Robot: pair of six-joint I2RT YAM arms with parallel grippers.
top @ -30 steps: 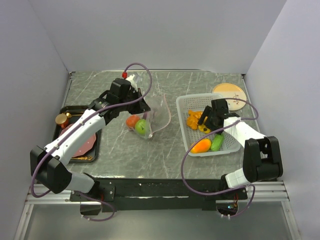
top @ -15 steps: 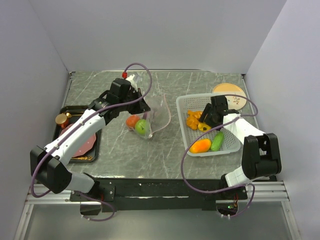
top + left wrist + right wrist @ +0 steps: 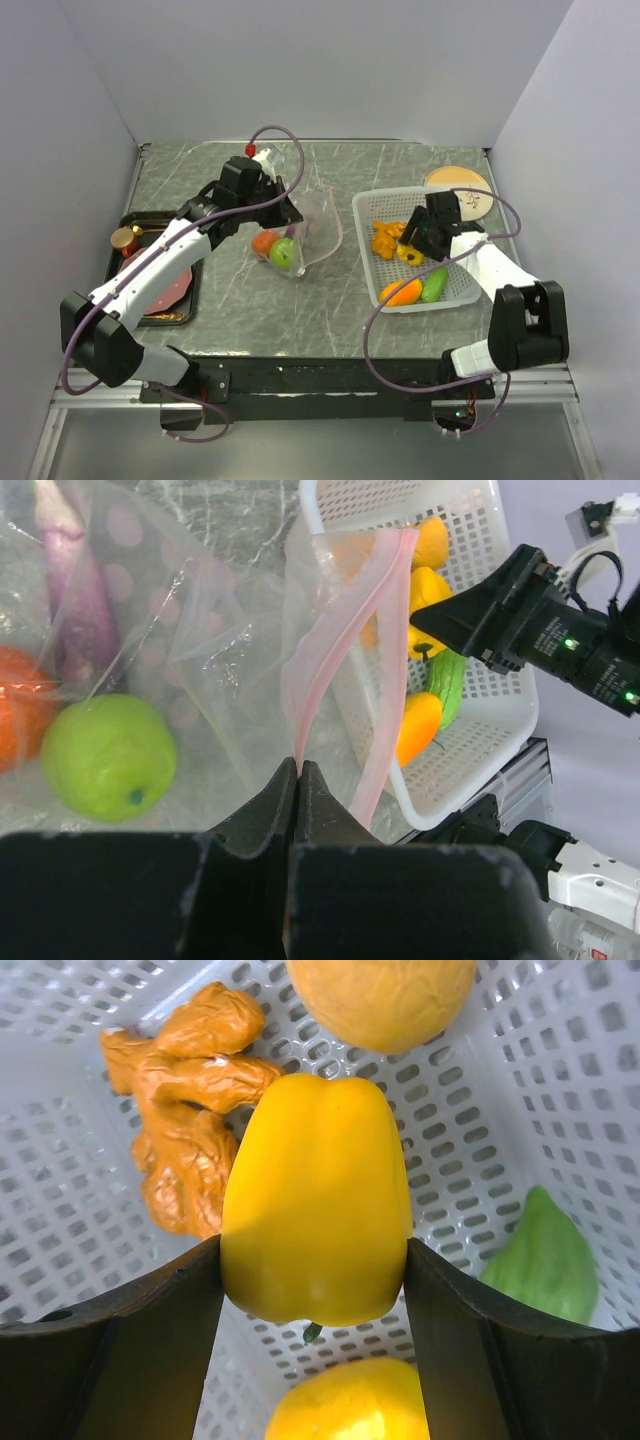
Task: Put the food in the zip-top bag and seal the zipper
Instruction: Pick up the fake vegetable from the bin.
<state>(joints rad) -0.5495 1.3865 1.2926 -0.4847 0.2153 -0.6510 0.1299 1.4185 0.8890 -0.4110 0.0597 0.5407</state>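
Top external view gives the layout: on the grey table (image 3: 330,300) the white basket (image 3: 360,240) sits to the right, and the zip-top bag (image 3: 318,222) lies near its left side, mouth turned toward it. The left gripper (image 3: 298,765) is pinched tight on the pink zipper (image 3: 335,650), holding one lip up so the mouth gapes. Lime (image 3: 108,755), tomato (image 3: 20,705) and eggplant (image 3: 75,590) show through the plastic, inside the bag. The right gripper (image 3: 312,1255) is down in the basket, both fingers pressed against the sides of the yellow pepper (image 3: 315,1180), gripping it. Mango (image 3: 402,292) and cucumber (image 3: 434,285) wait in the basket. The step in hand looks like picking up the pepper. Next it should be lifted clear of the basket wall and carried left into the held-open mouth; sealing comes later.
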